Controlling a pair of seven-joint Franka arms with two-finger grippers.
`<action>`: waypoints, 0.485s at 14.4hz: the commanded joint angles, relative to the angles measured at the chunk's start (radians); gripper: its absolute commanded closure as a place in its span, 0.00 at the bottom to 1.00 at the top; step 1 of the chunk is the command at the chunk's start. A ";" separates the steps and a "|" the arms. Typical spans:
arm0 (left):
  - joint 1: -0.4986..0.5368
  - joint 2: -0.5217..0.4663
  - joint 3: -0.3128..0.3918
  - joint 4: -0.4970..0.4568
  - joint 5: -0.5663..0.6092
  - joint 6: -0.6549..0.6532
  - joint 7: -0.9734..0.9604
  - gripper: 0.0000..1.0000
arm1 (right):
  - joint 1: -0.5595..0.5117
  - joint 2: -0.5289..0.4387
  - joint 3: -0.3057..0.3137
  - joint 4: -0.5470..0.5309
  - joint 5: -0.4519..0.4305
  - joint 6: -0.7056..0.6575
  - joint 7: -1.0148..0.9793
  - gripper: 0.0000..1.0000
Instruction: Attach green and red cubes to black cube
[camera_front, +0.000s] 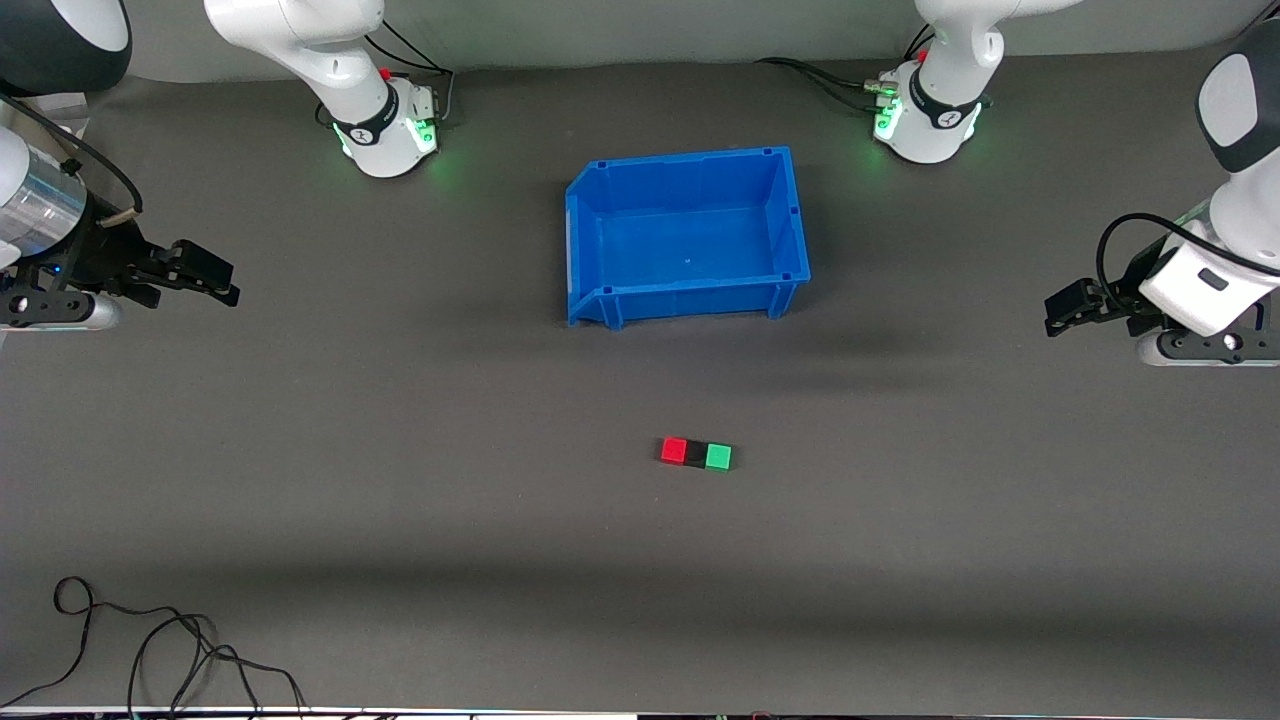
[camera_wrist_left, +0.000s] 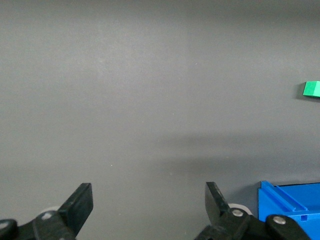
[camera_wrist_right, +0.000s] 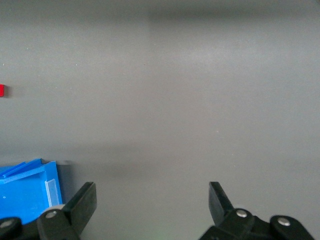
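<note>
Red cube (camera_front: 674, 450), black cube (camera_front: 696, 453), green cube (camera_front: 718, 457) touch in a row on table (camera_front: 400, 480), 6 o'clock of bin (camera_front: 688, 238). Left pincer (camera_front: 1066, 308) and right pincer (camera_front: 205, 275) both spread, waiting at table ends.

red cube (camera_front: 674, 450), black cube (camera_front: 696, 453), green cube (camera_front: 718, 457), blue bin (camera_front: 583, 240), grey mat (camera_front: 400, 480)

A: Evenly lit from overhead; soft, diffuse shadows below the blue bin (camera_front: 686, 237) and in a broad band across the lower part of the front view. Green glow around both arm bases along the top.

B: Sharp throughout on the grey mat (camera_front: 400, 480); no glare. Faint horizontal shadow bands in both wrist views, mild softness on the near fingers (camera_wrist_left: 80, 205) at the bottom edge.
</note>
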 joint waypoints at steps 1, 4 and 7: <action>-0.003 -0.004 0.003 0.039 -0.001 -0.037 0.005 0.00 | -0.004 0.005 0.007 0.012 -0.011 -0.002 -0.019 0.00; -0.005 -0.007 0.003 0.036 -0.001 -0.040 0.001 0.00 | -0.004 0.005 0.007 0.012 -0.011 -0.002 -0.017 0.01; -0.006 -0.029 0.000 0.036 0.063 -0.072 0.021 0.00 | -0.004 0.005 0.008 0.012 -0.011 -0.002 -0.016 0.00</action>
